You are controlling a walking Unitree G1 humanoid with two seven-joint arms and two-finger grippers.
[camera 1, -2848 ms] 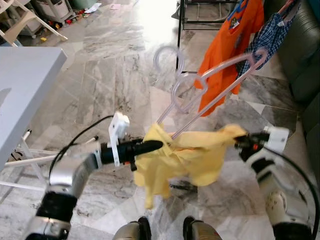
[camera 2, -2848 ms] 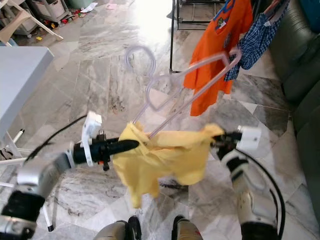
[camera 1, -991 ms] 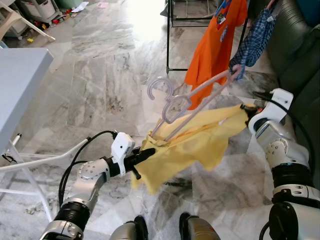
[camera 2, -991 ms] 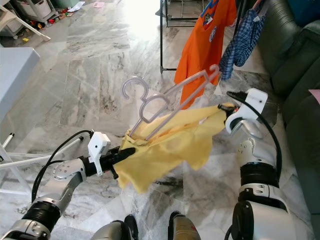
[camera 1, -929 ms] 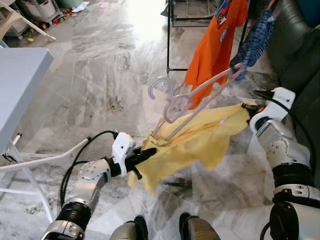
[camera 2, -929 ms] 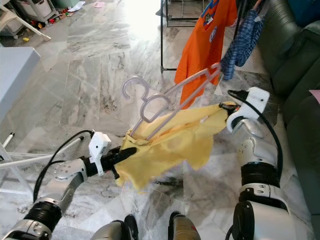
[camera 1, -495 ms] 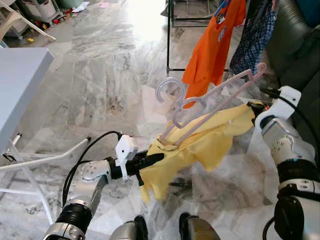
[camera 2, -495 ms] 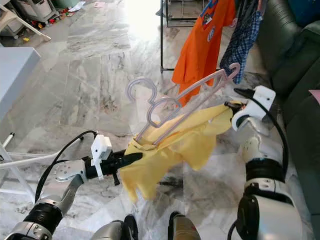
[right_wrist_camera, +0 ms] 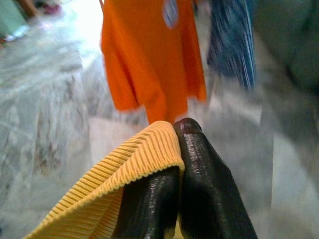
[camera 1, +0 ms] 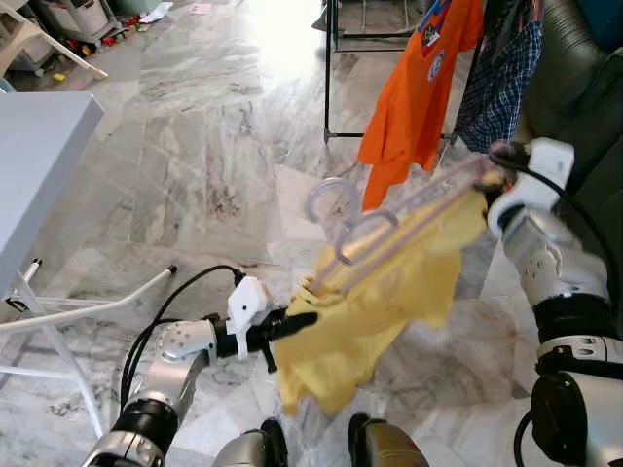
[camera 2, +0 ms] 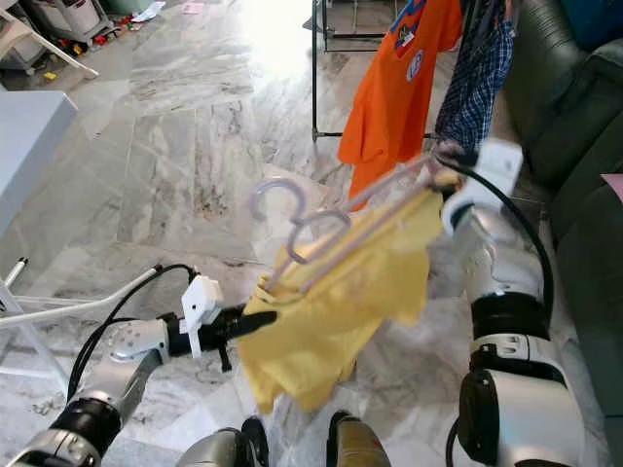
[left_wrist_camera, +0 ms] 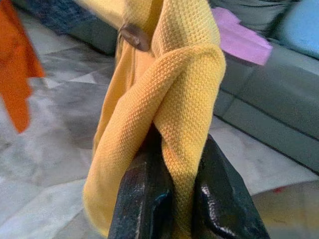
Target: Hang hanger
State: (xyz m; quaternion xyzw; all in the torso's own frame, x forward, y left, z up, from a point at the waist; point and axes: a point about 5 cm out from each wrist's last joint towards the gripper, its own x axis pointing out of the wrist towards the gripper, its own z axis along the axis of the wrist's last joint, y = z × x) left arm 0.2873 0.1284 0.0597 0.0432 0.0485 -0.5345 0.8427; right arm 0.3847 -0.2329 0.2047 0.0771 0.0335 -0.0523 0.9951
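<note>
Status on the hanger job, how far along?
Done: yellow shirt is partly on the translucent hangers. In hand: left claw and right claw each pinch an end of it. Left: getting it fully on, then hooking it on the rack beside the orange shirt.
</note>
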